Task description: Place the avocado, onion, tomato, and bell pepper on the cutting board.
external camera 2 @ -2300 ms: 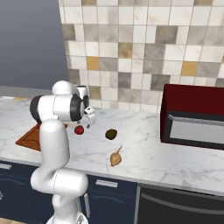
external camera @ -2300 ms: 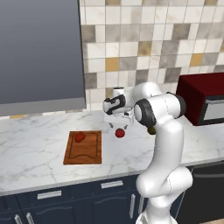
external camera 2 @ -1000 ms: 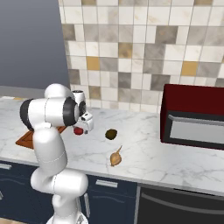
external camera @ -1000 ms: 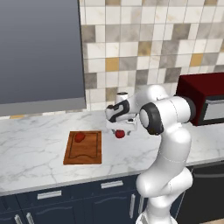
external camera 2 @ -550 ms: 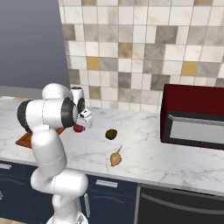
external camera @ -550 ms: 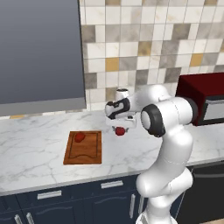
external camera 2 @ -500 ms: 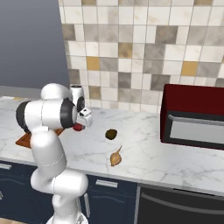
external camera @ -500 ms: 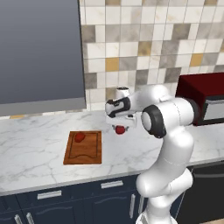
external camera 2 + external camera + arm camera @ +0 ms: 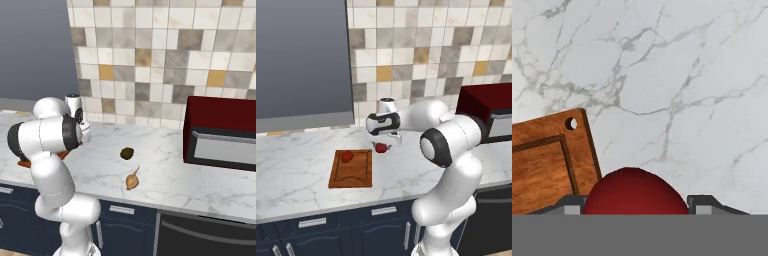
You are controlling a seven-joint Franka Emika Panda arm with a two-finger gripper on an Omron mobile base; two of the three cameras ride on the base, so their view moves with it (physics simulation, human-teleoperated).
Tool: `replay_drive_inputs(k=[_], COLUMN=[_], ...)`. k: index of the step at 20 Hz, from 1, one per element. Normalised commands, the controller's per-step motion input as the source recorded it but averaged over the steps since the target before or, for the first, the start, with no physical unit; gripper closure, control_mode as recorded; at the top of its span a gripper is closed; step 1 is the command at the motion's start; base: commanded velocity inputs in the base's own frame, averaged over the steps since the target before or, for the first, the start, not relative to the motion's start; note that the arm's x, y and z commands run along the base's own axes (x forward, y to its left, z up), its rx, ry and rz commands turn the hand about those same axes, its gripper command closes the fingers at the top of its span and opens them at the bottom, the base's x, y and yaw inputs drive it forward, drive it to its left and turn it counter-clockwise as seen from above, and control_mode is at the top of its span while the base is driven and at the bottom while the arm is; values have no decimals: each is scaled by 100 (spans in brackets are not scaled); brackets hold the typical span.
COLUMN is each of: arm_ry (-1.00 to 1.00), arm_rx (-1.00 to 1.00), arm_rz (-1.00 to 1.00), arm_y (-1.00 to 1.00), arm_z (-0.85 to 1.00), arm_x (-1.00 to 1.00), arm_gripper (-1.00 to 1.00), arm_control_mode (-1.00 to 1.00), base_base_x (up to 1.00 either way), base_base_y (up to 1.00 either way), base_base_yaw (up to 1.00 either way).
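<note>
My gripper point(image 9: 382, 144) is shut on a red vegetable point(image 9: 381, 148) and holds it just above the counter, close to the right edge of the cutting board point(image 9: 353, 172). In the hand view the red vegetable point(image 9: 634, 192) sits between the fingertips point(image 9: 704, 203), with the board's corner point(image 9: 542, 165) above and to the left. A second red vegetable point(image 9: 346, 157) lies on the board's far left part. The dark avocado point(image 9: 127, 153) and the tan onion point(image 9: 132, 181) rest on the marble to the right, apart from the arm.
A dark red microwave point(image 9: 220, 132) stands on the counter at the right. The tiled wall runs behind the counter. Bare marble point(image 9: 296, 150) surrounds the board. The counter's front edge point(image 9: 331, 212) runs above dark blue drawers.
The gripper has carried the red vegetable up off the counter and left toward the board. In the right base view the arm now hides that vegetable.
</note>
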Motion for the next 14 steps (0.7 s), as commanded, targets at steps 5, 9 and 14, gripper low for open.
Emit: replay_drive_inputs(k=[5, 9, 14], arm_ry=[1, 3, 0], arm_rx=[5, 9, 11], arm_rz=[-3, -1, 0], arm_y=[80, 47, 27], arm_z=[0, -5, -16], arm_x=[0, -1, -1], arm_gripper=[100, 100, 100], arm_control_mode=[-100, -100, -100], base_base_x=[0, 0, 0], base_base_y=[0, 0, 0], base_base_yaw=[0, 0, 0])
